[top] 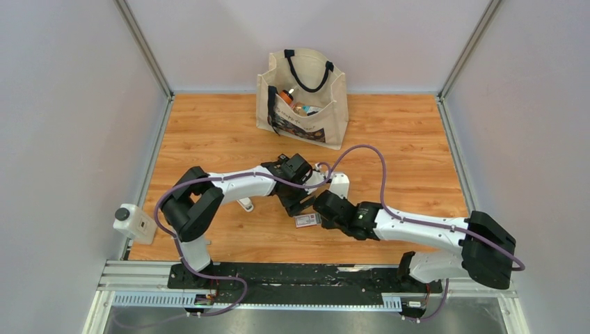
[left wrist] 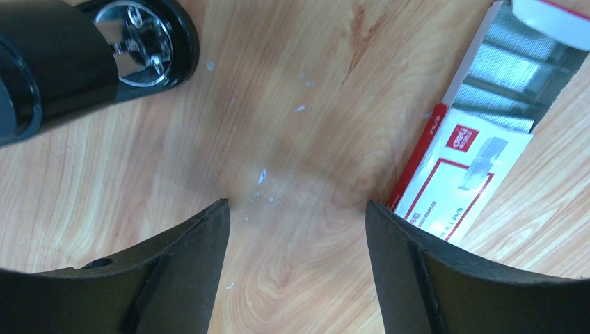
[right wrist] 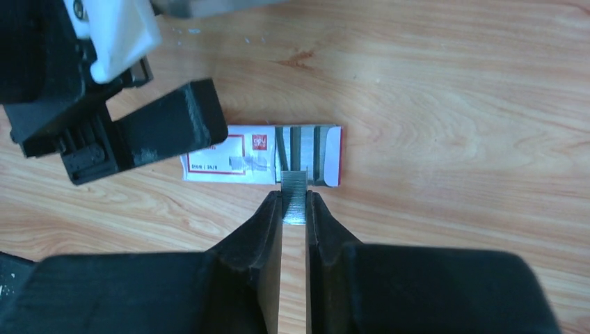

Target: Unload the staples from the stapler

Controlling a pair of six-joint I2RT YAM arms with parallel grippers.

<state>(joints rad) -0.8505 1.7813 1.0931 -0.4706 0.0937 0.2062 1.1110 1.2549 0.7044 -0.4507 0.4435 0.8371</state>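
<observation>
My right gripper (right wrist: 295, 196) is shut on a short grey strip of staples (right wrist: 294, 182), low over the wood at the open end of the small red-and-white box (right wrist: 236, 161). My left gripper (left wrist: 297, 205) is open and empty over bare wood, with the box (left wrist: 459, 174) just beside its right finger. Tiny pale bits (left wrist: 263, 175) lie scattered on the wood ahead of it. A black rounded body with a shiny metal end (left wrist: 136, 42), at top left of the left wrist view, looks like part of my right arm. In the top view both grippers (top: 300, 204) (top: 320, 209) meet over the box (top: 307, 220).
The box holds more staple strips (left wrist: 508, 69). A white oblong bar (top: 245, 204) lies left of the left gripper. A canvas tote bag (top: 303, 97) with items stands at the back. A small white device (top: 133, 223) sits at the table's near left edge.
</observation>
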